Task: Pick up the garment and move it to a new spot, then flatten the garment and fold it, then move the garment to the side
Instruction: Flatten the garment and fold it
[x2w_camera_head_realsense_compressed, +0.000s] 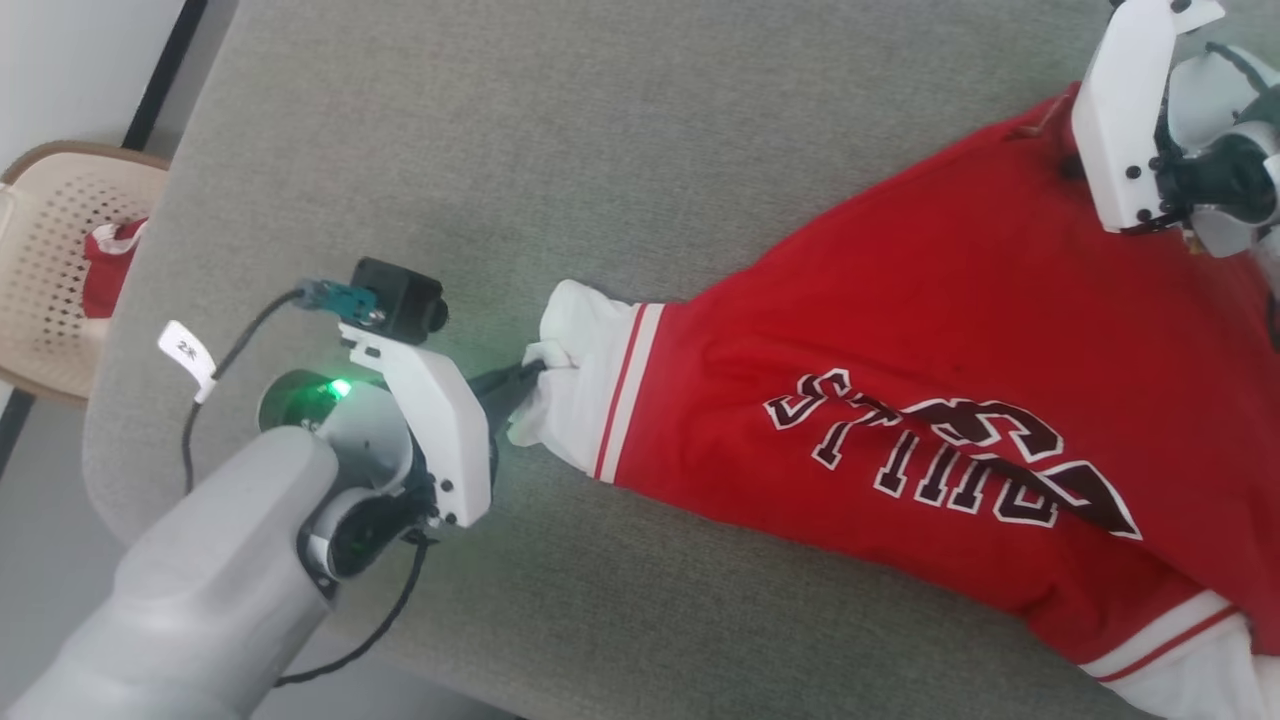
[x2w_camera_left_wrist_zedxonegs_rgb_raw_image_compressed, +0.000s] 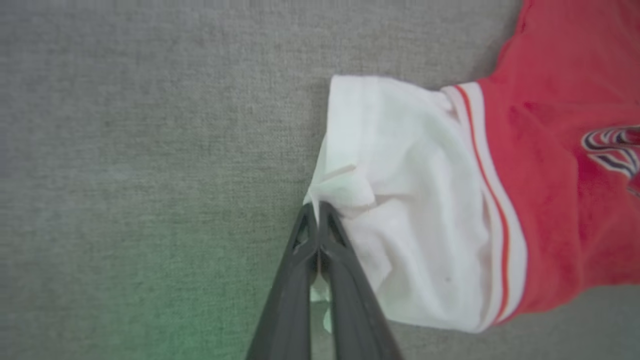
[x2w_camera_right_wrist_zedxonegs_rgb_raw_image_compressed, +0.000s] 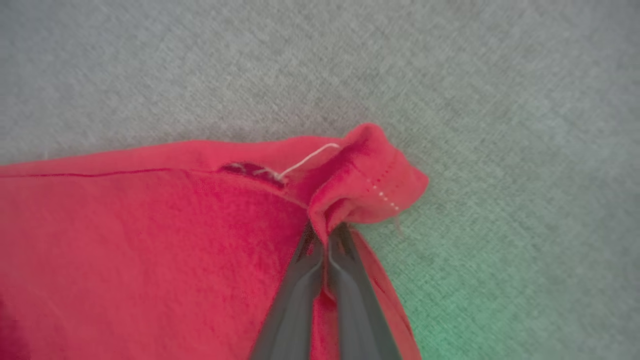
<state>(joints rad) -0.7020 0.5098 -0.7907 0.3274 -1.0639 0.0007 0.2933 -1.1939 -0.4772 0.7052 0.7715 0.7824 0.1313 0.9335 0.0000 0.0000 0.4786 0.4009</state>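
Note:
The garment (x2w_camera_head_realsense_compressed: 900, 330), a red shirt with dark white-outlined lettering, lies stretched across the grey table (x2w_camera_head_realsense_compressed: 600, 150) from centre to right. My left gripper (x2w_camera_head_realsense_compressed: 525, 378) is shut on the edge of its white sleeve (x2w_camera_head_realsense_compressed: 580, 350). In the left wrist view the closed fingertips (x2w_camera_left_wrist_zedxonegs_rgb_raw_image_compressed: 316, 212) pinch a fold of that white sleeve (x2w_camera_left_wrist_zedxonegs_rgb_raw_image_compressed: 400, 200) beside the striped trim. My right gripper (x2w_camera_right_wrist_zedxonegs_rgb_raw_image_compressed: 325, 230) is shut on a bunched red hem corner of the garment (x2w_camera_right_wrist_zedxonegs_rgb_raw_image_compressed: 150, 240). In the head view the right wrist housing (x2w_camera_head_realsense_compressed: 1130, 120) stands over the garment's far right corner and hides the fingers.
A beige perforated basket (x2w_camera_head_realsense_compressed: 50, 290) with a red cloth (x2w_camera_head_realsense_compressed: 110, 265) in it stands past the table's left edge. Bare grey table surface stretches above and left of the garment. A black cable (x2w_camera_head_realsense_compressed: 215, 370) hangs from my left wrist.

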